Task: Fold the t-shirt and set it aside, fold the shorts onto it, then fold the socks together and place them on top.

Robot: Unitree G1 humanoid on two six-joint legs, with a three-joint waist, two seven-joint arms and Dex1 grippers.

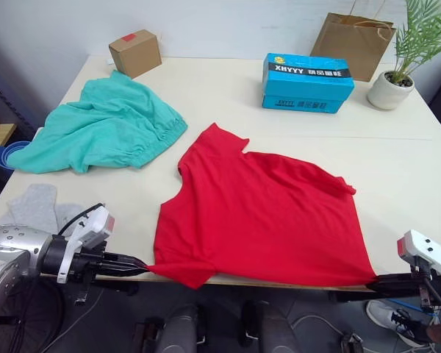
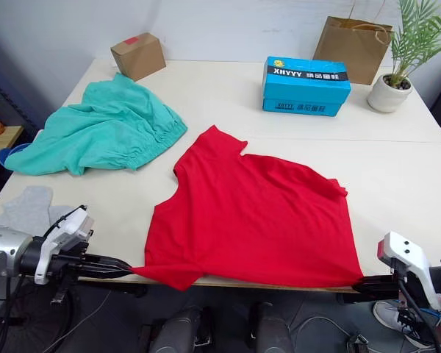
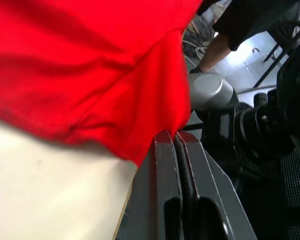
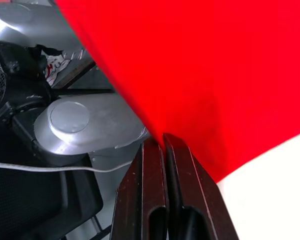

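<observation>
At the surface's (image 1: 397, 158) near edge our left claw (image 1: 143, 266) and right claw (image 1: 371, 280) pinch the t-shirt's (image 1: 264, 213) near sleeve and near hem corner, we judge to lift and fold it.

I saw bare table (image 1: 397, 169) right of the t-shirt (image 1: 261, 213) and across the far middle — open passage. The shorts (image 1: 106, 125) and socks (image 1: 37, 207) crowded the left side; the blue box (image 1: 306, 82), cardboard box (image 1: 135, 52), paper bag (image 1: 353, 44) and potted plant (image 1: 397, 73) lined the far edge.
</observation>
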